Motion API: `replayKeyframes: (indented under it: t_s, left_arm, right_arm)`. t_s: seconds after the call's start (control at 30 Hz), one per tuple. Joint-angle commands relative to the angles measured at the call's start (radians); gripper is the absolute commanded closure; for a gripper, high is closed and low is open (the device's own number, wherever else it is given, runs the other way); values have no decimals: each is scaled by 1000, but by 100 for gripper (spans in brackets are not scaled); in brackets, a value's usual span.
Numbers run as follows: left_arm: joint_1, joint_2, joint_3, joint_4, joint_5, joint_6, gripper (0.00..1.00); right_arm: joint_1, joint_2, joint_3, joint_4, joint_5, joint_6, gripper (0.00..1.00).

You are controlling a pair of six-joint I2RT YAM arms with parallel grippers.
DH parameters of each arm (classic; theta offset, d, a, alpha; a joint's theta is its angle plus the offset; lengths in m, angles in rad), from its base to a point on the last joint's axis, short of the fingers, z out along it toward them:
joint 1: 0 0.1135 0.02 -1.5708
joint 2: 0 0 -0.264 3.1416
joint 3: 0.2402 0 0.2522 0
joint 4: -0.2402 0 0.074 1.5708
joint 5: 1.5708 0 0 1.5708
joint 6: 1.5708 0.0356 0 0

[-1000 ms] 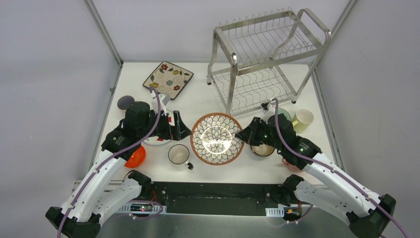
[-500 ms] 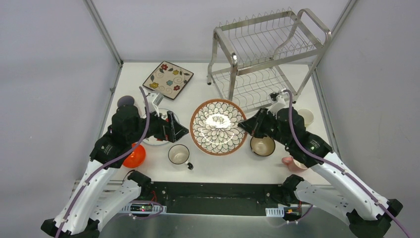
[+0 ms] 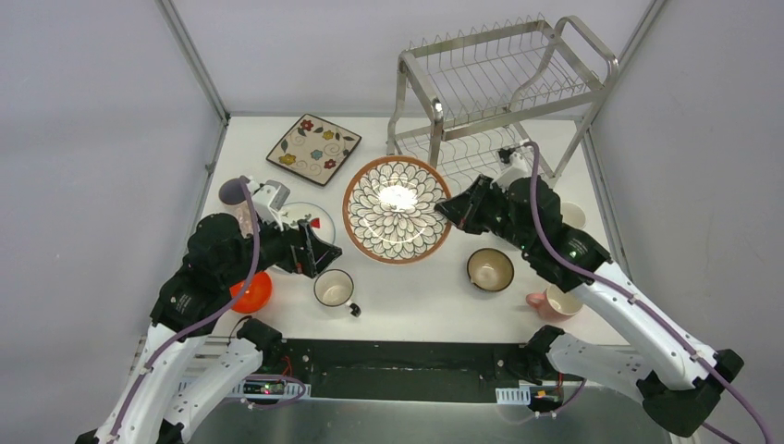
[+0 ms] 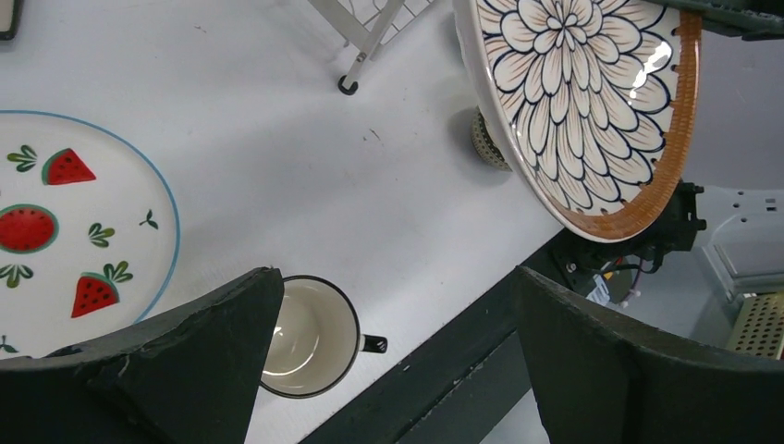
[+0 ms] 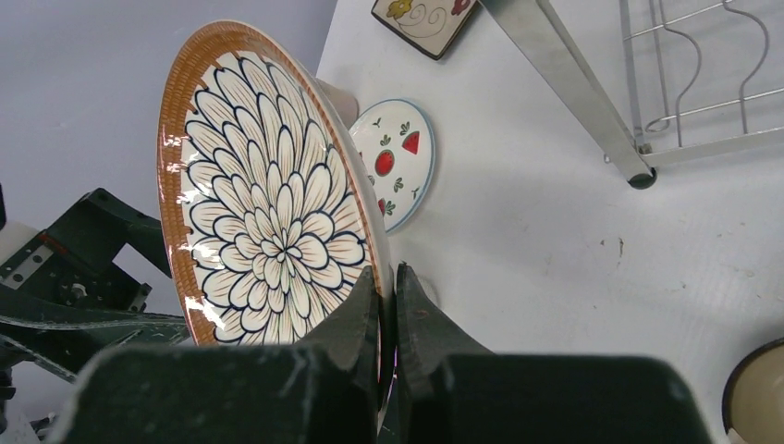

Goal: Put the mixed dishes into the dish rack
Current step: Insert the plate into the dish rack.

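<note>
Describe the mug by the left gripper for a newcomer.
From the dish rack at the far right of the table, come to the near edge, left of centre. A cream mug stands there beside the open left gripper. Unlike the pink cup and brown-rimmed bowl, it has a black rim and handle.

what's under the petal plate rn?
Bare table: petal plate is held up by right gripper. Left wrist shows a small textured object, mostly covered by the rim.
</note>
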Motion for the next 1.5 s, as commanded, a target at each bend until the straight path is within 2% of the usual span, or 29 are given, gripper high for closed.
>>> replayKeyframes:
  t_s: [0.0,0.43,0.67,0.97,1.23,1.47]
  left_arm:
    - [8,-13,-17,-5,-40,52,1]
    - [8,-17,-75,-6,-103,116,1]
    - [7,3,-79,-5,-92,130,1]
    - [8,12,-85,-5,-82,129,1]
    - [8,10,-91,-5,-85,127,1]
    - [8,10,-93,-4,-89,130,1]
  right_arm:
    - [0,26,156,262,-74,65,100]
    - [-1,155,429,249,-67,1,100]
    - [-2,214,594,186,63,-85,100]
    - [-37,302,752,162,205,-100,100]
    - [-150,369,848,167,273,-102,100]
    - [-318,443,941,135,284,-92,100]
